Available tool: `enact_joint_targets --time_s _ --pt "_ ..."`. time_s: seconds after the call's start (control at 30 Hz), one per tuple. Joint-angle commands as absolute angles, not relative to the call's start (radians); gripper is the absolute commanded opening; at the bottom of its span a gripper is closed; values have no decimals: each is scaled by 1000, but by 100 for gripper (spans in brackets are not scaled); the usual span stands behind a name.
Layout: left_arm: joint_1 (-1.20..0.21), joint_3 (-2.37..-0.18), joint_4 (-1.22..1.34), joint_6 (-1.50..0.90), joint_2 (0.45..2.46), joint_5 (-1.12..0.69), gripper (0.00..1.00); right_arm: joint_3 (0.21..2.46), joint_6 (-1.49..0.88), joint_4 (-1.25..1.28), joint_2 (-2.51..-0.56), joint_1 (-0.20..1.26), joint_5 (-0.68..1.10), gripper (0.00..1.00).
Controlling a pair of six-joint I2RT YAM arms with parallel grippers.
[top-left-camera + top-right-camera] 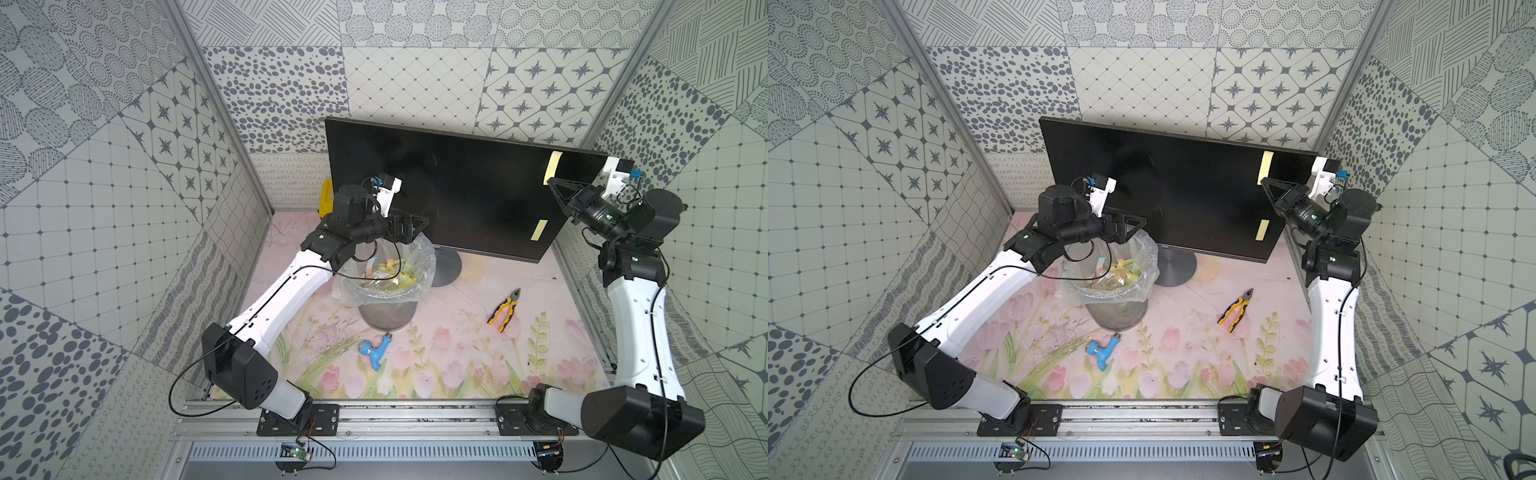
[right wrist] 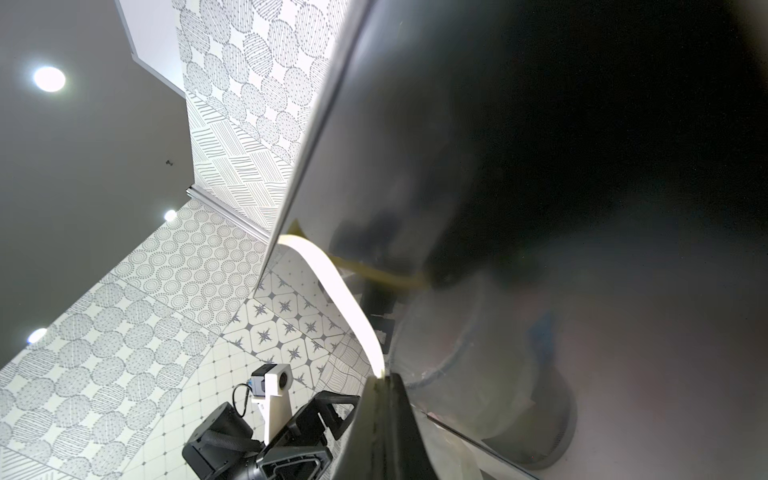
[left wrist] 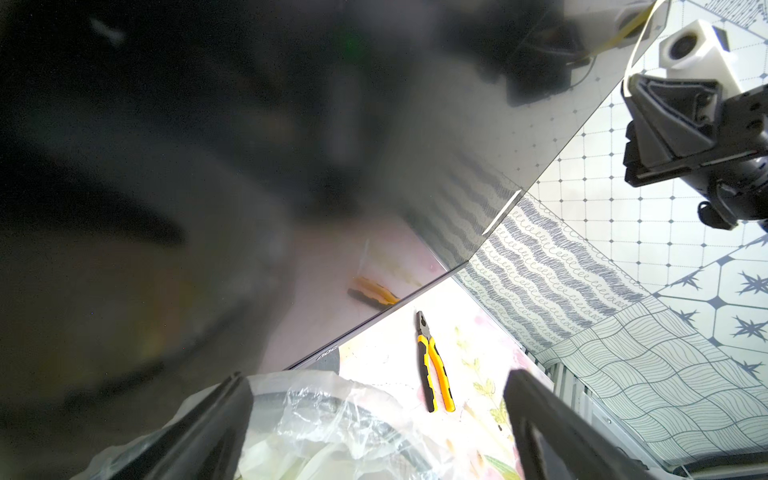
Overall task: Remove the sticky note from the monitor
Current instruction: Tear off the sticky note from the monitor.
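Grip: right gripper [image 1: 550,181] closed on the upper sticky note's [image 1: 553,166] lower end. Note runs upward from it — top stuck to the monitor [image 1: 436,187].

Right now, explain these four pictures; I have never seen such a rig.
A left arm and a right arm stand at the front of a table. Two pictures look down from overhead, nearly alike; the other two come from cameras on each arm's wrist. A black monitor stands at the back with two sticky notes. The right fingers are shut on the upper sticky note; the lower sticky note is untouched. The left fingers hang open over a lined bin. Pliers and a blue fitting lie on the table.
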State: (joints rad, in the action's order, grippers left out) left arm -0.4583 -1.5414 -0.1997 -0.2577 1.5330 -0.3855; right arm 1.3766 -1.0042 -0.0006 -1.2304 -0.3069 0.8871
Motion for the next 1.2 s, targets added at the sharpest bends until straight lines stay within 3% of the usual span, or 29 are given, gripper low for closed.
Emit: enact_joint_targets --time_s 0.0,0.67,1.17 --pt "-464 -1551 -193 -228 1528 -375 99 1394 -972 16 -1196 -299 873 0" --pt "-407 -1521 -129 -319 1503 -386 99 1340 -859 -171 -1053 -285 887 0" --pt "-274 -1449 -251 -405 1392 -251 99 1464 -634 -304 -1136 27 793 0"
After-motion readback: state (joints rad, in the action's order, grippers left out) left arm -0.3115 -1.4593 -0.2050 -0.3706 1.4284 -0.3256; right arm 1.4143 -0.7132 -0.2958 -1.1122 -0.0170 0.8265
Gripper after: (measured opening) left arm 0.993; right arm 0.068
